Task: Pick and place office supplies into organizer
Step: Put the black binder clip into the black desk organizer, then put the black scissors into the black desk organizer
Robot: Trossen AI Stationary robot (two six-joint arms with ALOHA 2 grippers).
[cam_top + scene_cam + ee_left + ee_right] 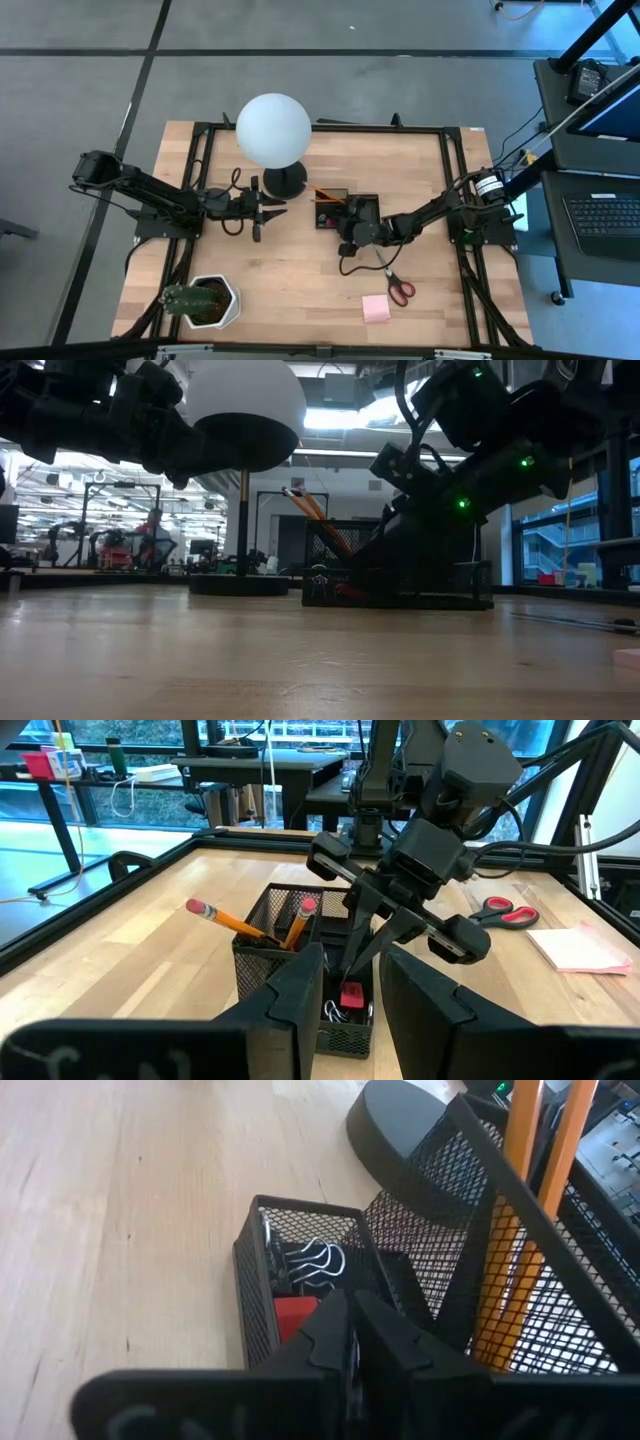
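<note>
Worktop: pale wooden plank worktop [300,270] inside a black metal frame, on a grey floor crossed by dark lines.
Room: beyond the worktop, an open hall with ceiling lights, windows and benches; a dark desk with a keyboard stands off the right arm's side.
Right claw [347,232]: lowered over the black wire-mesh organizer [300,982], fingers almost together; whether anything sits between them I cannot quite tell.
Organizer contents: under the right claw, a small red block [295,1317] and black binder clips with silver handles [315,1262]; beside it, orange pencils [240,925] lean in the taller compartment.
Left claw [262,212]: hovers apart from the organizer, fingers parted, holding nothing.
Loose supplies: red-handled scissors [397,285] and pink square sticky-note pad [376,308] lie in front and to the right of the right claw.
Other: white globe lamp [273,132]; green plant in white hexagonal pot [203,301].
</note>
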